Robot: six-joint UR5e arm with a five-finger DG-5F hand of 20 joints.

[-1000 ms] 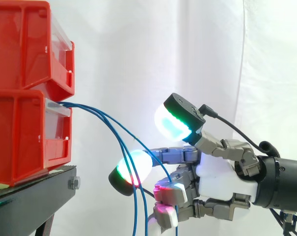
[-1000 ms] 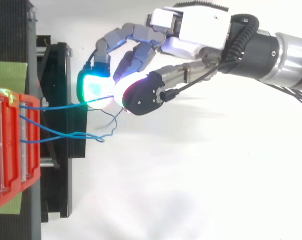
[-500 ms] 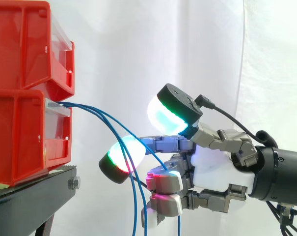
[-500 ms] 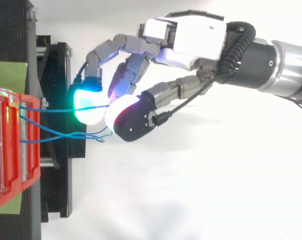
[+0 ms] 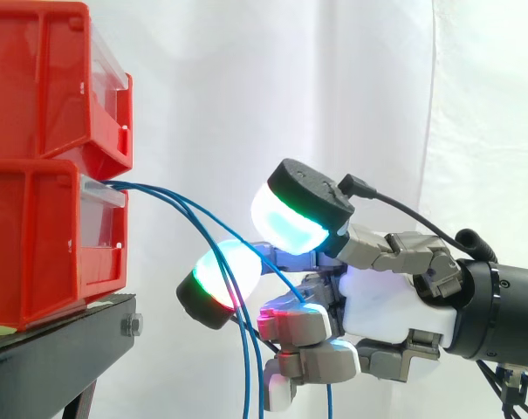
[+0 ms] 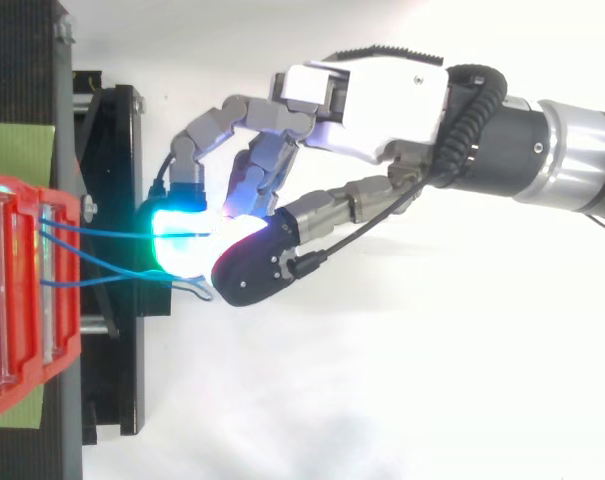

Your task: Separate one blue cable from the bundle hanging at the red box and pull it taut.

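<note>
You see stacked red plastic bins (image 5: 45, 236) at left, thin blue cables (image 5: 198, 218) drooping rightward from the lower bin's front, and the hand (image 5: 390, 305) with one blue cable (image 6: 102, 234) running past its two glowing pads to the curled lower fingers.

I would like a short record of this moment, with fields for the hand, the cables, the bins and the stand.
lower red bin: rests on the black stand
upper red bin: stacked on the lower one
hand: enters from the right, fingers curled, one blue cable at the lower ones
blue cable: runs from the lower red bin past the pads to the curled lower fingers, and hangs on below them
other blue cables: leave the same bin and sag downward
task state: one cable taken apart; full tautness cannot be told
</note>
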